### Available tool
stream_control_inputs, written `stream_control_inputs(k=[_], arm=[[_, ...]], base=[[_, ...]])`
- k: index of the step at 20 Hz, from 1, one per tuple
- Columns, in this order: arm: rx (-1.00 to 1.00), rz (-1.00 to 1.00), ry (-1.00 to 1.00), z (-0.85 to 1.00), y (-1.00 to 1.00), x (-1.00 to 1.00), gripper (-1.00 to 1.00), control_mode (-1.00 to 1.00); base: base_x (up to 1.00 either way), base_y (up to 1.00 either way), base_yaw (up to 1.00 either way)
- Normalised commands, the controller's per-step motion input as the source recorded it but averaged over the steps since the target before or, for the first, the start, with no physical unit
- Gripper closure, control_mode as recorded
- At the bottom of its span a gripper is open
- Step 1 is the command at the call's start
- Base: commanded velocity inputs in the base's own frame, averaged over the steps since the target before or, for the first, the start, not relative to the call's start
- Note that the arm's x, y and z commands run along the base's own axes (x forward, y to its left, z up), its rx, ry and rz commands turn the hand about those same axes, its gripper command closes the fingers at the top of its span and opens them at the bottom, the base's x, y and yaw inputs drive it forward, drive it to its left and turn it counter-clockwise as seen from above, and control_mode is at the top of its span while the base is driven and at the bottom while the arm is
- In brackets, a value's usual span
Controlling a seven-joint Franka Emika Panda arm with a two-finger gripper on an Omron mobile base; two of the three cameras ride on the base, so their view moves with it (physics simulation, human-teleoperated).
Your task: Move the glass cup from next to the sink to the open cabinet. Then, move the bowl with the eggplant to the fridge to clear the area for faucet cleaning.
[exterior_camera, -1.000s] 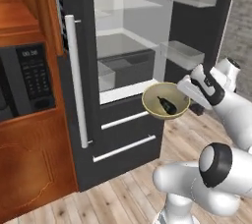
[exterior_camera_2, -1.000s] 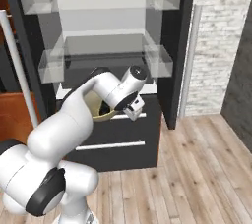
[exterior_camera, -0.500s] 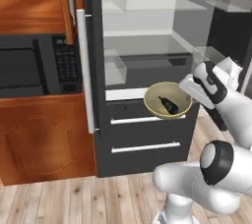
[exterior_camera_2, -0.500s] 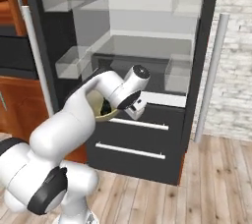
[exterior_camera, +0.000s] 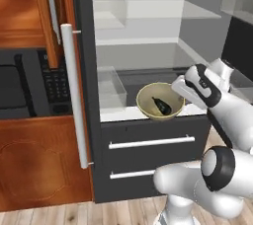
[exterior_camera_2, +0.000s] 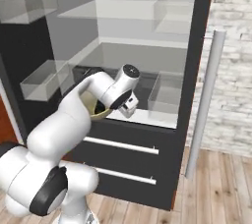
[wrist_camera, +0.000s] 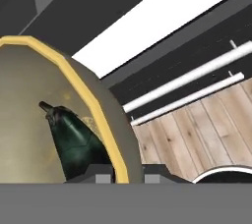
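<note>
Our claw pinches the rim of the bowl, one finger inside, one outside, with the eggplant lying in it just ahead of the fingers. We should keep the bowl level and lower it onto the fridge shelf. Since earlier, the base has driven closer, the fridge looming larger.

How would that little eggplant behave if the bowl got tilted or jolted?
The eggplant lies loose in the bowl, and its skin looks glossy in the hand view, so it would probably slide. Its elongated shape suggests it might roll sideways. The bowl's raised rim, pinched by the gripper, would likely keep it in.
</note>
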Motion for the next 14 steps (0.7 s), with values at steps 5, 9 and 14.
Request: stream_control_inputs(k=[5,9,14], arm=[[0.00,0.00,0.00,0.00,0.00,0.00,1.00,1.00],[0.00,0.00,0.00,0.00,0.00,0.00,1.00,1.00],[0.13,-0.26,0.00,0.68,0.01,-0.24,1.00,-1.00]], base=[[1.00,0.00,-0.06],[0.49,0.09,-0.10],[0.00,0.01,-0.04]])
